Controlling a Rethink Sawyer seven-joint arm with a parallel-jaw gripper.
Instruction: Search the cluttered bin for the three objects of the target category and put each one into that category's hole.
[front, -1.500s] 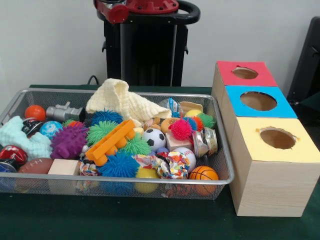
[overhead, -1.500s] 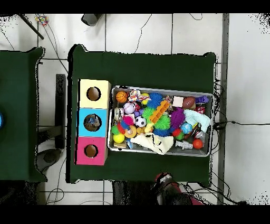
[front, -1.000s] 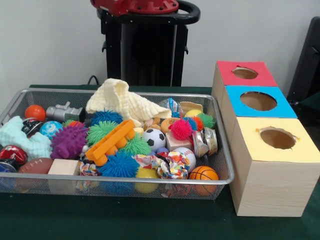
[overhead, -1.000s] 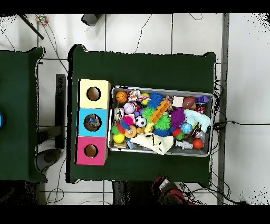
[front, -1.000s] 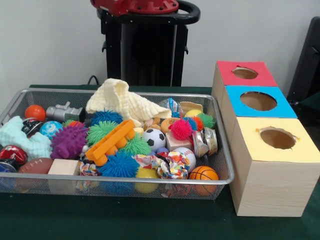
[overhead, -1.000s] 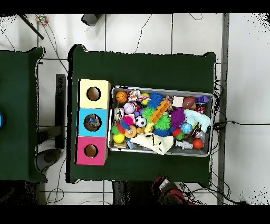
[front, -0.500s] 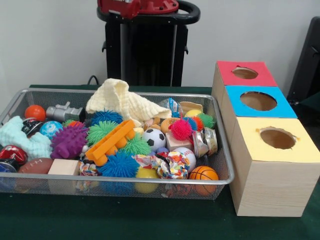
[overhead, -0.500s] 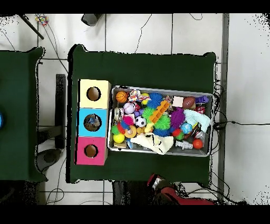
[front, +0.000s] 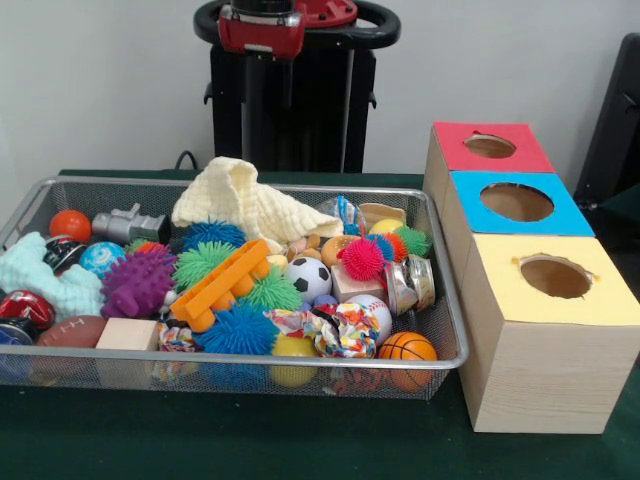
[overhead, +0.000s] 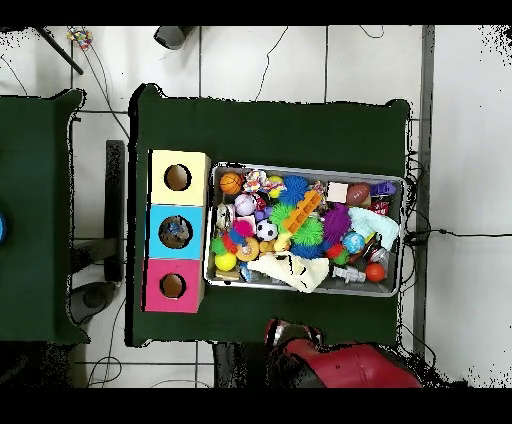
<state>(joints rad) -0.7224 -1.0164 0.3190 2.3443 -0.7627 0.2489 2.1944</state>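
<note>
— Looking at the bin (front: 440, 300), we are seeing toys filling it on the green bench (overhead: 270, 130), beside the three holed boxes (front: 520, 205).
— We are seeing only the arm (front: 262, 28); whether its gripper is open, we cannot tell.

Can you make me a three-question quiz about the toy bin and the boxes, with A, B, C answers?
1. Where is the soccer ball?
A. inside the wire bin
B. on top of the yellow box
C. on the green tablecloth

2. How many boxes with holes stand beside the bin?
A. two
B. three
C. five

3. How is the cream cloth lying?
A. folded flat under the toys
B. hanging out of a hole
C. heaped on top of the toys

Answers: 1 A, it sits among the toys in the bin. 2 B, the red box, blue box and yellow one stand in a row. 3 C, it is bunched up at the bin's far side.
</note>
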